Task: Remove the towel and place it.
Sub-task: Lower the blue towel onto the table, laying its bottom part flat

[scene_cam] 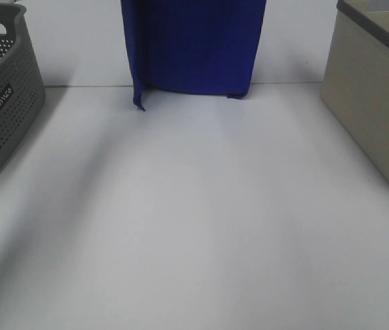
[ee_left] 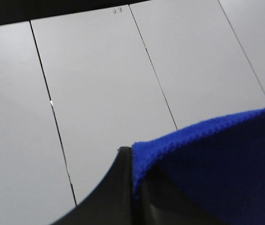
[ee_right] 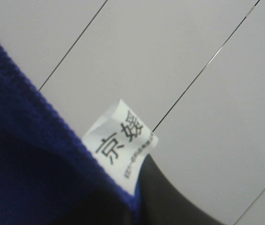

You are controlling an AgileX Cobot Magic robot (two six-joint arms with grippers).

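Left gripper (ee_left: 135,187): closed on the towel (ee_left: 217,164), top hem pinched between my dark fingers
Right gripper (ee_right: 133,208): appears clamped on the same hem, just beside the white tag (ee_right: 121,140)
Towel position: hangs below both hands, centred at the far side of the table (scene_cam: 194,227), lower hem near the surface
Long axis: width runs hand to hand, drop vertical
Nearer arm: neither, load shared
Flanks: grey basket (scene_cam: 2,103) on my left, beige bin (scene_cam: 373,96) on my right, both well apart from the cloth

Towel (scene_cam: 194,45) between basket (scene_cam: 2,103) and, seemingly, bin (scene_cam: 376,103)
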